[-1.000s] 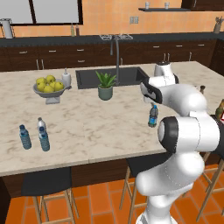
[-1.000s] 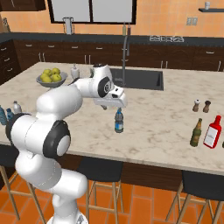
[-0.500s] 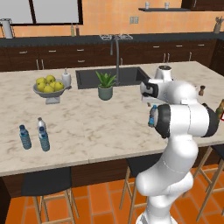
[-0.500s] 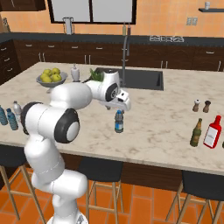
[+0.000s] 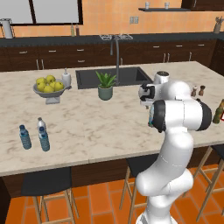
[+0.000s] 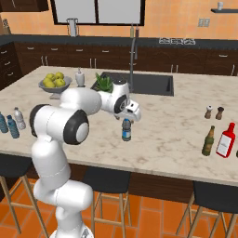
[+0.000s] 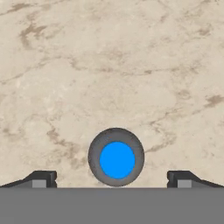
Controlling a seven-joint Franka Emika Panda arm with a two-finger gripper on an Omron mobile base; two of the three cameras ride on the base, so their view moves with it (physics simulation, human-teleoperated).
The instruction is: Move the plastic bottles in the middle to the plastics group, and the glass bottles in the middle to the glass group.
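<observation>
A small dark plastic bottle with a blue cap and blue label stands upright in the middle of the marble counter. My gripper hangs just above its cap, pointing down. Looking down from the hand, the blue cap sits centred between the two fingertips, and the gripper is open, touching nothing. The plastics group, three small bottles, stands at the counter's left end. An olive-green glass bottle stands beside a red bottle at the right.
A bowl of yellow fruit, a white pump bottle, a potted plant and the sink with its tall tap lie along the back. Two small shakers stand at the right. Stools line the front edge.
The arm's elbow has risen while the hand stayed over the bottle, sinking slightly. The jaws have stayed open and the bottle has not moved.
</observation>
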